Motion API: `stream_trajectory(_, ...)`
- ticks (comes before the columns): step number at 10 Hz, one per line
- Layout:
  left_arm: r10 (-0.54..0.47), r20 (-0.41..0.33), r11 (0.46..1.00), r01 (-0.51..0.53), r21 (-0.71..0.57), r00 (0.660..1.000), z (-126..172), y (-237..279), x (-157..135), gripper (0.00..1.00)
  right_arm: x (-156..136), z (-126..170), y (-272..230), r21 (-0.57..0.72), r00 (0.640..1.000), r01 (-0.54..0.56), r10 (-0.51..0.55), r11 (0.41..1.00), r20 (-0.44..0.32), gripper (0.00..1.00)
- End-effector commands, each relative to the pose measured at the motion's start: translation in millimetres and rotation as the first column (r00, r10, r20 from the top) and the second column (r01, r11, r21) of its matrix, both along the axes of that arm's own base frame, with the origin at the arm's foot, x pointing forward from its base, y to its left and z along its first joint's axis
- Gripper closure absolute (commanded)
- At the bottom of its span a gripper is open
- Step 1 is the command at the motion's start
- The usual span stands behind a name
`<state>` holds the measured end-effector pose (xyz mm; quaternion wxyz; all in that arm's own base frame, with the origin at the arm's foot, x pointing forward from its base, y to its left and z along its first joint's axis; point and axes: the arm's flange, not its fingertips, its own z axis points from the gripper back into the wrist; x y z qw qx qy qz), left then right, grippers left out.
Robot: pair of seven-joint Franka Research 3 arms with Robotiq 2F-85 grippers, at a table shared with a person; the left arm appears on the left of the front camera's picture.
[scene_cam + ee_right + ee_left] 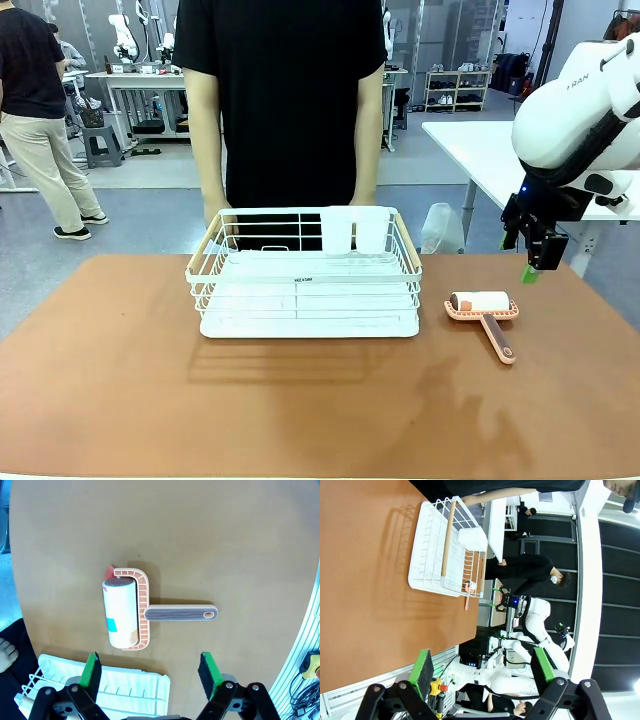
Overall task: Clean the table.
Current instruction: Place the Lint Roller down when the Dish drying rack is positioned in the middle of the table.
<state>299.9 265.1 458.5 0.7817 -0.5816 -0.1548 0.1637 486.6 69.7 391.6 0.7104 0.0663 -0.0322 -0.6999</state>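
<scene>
Two risks stood out. Our right gripper [532, 268], jaws released, hung above the lint roller [483, 309] lying right of the rack [305, 272] on the table [120, 390]; descending off-centre, we judged, could pinch the roll, not the handle. Our left gripper [482, 667] was also released.

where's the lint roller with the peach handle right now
In the front view the white lint roller with the peach handle lies on the reddish-brown table, right of the white wire dish rack, below the open right gripper.
</scene>
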Motion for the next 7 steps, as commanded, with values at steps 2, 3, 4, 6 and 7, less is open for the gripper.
stream_trajectory(2, -0.002, 0.010, 1.000, 0.002, -0.002, 1.000, 2.6, 0.9, -2.7, 0.00, -1.0, -0.5, 1.6, -0.001, 1.000, -0.006, 0.006, 1.000, -0.001, 0.00)
stream_trajectory(3, -0.002, 0.010, 1.000, 0.002, -0.002, 1.000, 2.6, 0.9, -2.7, 0.00, -1.0, -0.5, 1.6, -0.001, 1.000, -0.006, 0.006, 1.000, -0.001, 0.00)
stream_trajectory(4, -0.002, 0.010, 1.000, 0.002, -0.002, 1.000, 2.6, 0.9, -2.7, 0.00, -1.0, -0.5, 1.6, -0.001, 1.000, -0.006, 0.006, 1.000, -0.001, 0.00)
stream_trajectory(6, -0.002, 0.010, 1.000, 0.002, -0.002, 1.000, 2.6, 0.9, -2.7, 0.00, -1.0, -0.5, 1.6, -0.001, 1.000, -0.006, 0.006, 1.000, -0.001, 0.00)
stream_trajectory(7, -0.002, 0.010, 1.000, 0.002, -0.002, 1.000, 2.6, 0.9, -2.7, 0.00, -1.0, -0.5, 1.6, -0.001, 1.000, -0.006, 0.006, 1.000, -0.001, 0.00)
